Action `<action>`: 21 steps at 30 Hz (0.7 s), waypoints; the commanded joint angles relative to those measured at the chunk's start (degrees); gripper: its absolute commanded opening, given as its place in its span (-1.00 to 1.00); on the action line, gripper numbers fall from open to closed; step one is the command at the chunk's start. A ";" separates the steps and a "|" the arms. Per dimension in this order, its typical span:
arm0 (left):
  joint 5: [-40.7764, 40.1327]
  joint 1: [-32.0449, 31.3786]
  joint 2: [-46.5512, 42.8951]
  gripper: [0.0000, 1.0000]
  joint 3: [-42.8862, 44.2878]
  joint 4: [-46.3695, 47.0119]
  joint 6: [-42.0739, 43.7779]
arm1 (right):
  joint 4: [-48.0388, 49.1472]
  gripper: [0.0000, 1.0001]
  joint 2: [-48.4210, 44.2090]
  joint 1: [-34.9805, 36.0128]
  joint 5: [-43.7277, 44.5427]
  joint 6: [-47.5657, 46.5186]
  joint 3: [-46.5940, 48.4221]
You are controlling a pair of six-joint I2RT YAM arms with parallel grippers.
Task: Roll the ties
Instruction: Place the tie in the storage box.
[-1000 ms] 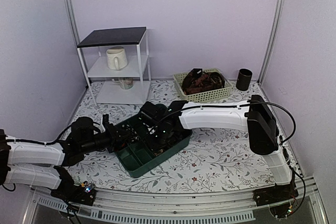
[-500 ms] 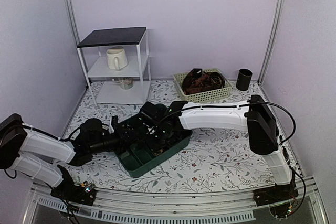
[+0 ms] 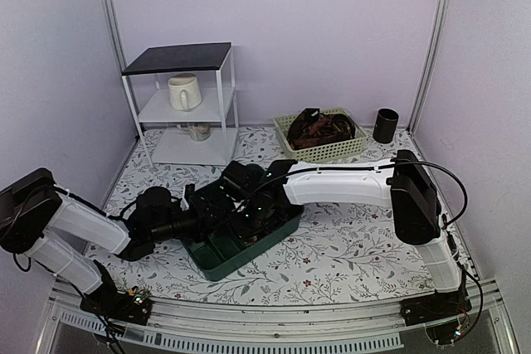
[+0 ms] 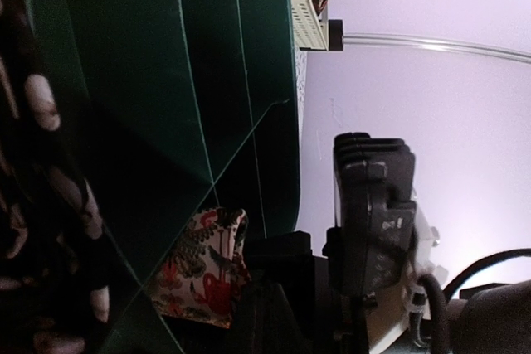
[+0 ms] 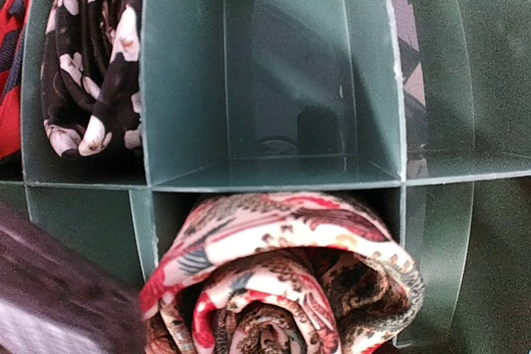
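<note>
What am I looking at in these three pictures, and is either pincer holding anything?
Two white robot arms, each ending in a two-finger pincer. The wide picture is from above and behind; the other two come from wrist cameras. Both arms reach into a dark green divided plastic tray on the flowered table. The right wrist picture shows a rolled cream-and-red patterned tie in the near compartment and a black tie with pale flowers behind it to the left. The left pincer is shut; whether either holds anything is hidden.
</note>
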 commanded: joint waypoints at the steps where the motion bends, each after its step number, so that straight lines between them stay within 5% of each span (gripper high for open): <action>1: 1.77 -1.19 3.20 -1.00 1.22 5.09 -0.88 | 0.29 -0.14 -0.76 -0.14 -0.79 -0.02 -2.07; 8: 2.10 -1.86 6.40 -1.00 1.59 3.77 -1.17 | 0.17 -0.13 -1.14 -0.13 -0.41 0.07 -2.16; 21: -2.29 -2.08 3.22 -1.00 2.76 -12.50 2.65 | 0.30 0.00 -4.33 -0.12 1.20 0.69 -3.83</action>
